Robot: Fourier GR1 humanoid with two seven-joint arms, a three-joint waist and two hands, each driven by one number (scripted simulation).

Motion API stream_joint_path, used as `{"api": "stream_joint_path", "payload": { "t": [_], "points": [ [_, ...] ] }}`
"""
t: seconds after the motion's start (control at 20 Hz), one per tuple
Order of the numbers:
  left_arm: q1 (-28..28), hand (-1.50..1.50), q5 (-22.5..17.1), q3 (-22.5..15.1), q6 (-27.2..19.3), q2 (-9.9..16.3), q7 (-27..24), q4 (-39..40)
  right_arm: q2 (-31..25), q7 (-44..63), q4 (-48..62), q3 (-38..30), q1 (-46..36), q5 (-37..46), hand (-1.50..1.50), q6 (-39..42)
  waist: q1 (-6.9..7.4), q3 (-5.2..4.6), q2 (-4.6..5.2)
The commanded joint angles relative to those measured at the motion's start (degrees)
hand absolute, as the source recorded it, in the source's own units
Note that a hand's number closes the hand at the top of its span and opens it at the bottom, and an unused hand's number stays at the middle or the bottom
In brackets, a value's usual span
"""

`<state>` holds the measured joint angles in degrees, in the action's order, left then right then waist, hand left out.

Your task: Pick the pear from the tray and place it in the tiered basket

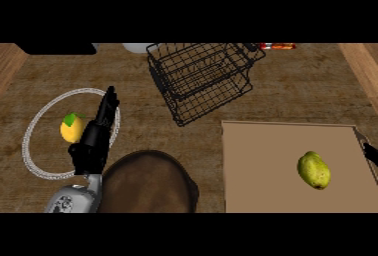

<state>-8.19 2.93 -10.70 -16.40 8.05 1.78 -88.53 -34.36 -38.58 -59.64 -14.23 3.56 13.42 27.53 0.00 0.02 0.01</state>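
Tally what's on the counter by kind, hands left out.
Fruit: 2, the pear and the yellow fruit
Tray: 1
Tiered basket: 1
White ring: 1
Brown bowl: 1
Total: 6
Items cut off along the far edge not counted.

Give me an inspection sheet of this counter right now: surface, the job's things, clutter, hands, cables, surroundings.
Surface: brown counter.
Job's things: pear lies on the tray; tiered basket, black wire, stands behind the tray, tilted.
Clutter: yellow fruit inside a white ring; brown bowl; red item at the far edge.
Hands: left hand open, fingers straight beside the yellow fruit; right hand barely shows at the right edge.
Cables: nothing seen.
Surroundings: wooden edges at both sides.
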Motion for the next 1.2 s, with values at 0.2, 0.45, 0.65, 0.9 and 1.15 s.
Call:
{"api": "stream_joint_path", "payload": {
  "t": [0.2, 0.45, 0.65, 0.9, 1.15],
  "points": [
    [-0.76, 0.00, 1.10, 1.00, 1.17, -0.67, 1.99, -1.13, 1.43, -3.96, -0.12, 2.04, -0.86, -0.42, -1.50, 2.98, 0.02, 0.00, -0.04],
    [1.35, 0.00, 0.31, 2.31, 2.98, -0.44, 0.19, -1.33, 0.28, -1.97, 2.17, 3.07, -3.62, -0.74, -1.50, 4.71, 0.12, -0.01, -0.03],
    [0.45, 0.00, 0.79, 3.85, 3.09, 0.07, 0.99, -2.56, -0.99, 1.59, -1.42, 2.86, -4.50, -2.73, -1.50, 7.10, 0.02, -0.02, -0.07],
    [0.63, 0.00, 5.38, 0.17, 0.97, -4.04, 3.14, -2.09, 2.72, 3.34, -3.77, 4.31, -2.79, -1.00, -1.50, 4.14, -0.14, -0.02, -0.05],
    [0.86, 0.00, 3.18, 3.82, 4.63, -2.49, 1.50, -2.73, 2.43, 4.60, 0.65, 4.18, -7.94, 0.29, -1.50, 4.97, 0.04, -0.02, -0.02]
  ]
}}
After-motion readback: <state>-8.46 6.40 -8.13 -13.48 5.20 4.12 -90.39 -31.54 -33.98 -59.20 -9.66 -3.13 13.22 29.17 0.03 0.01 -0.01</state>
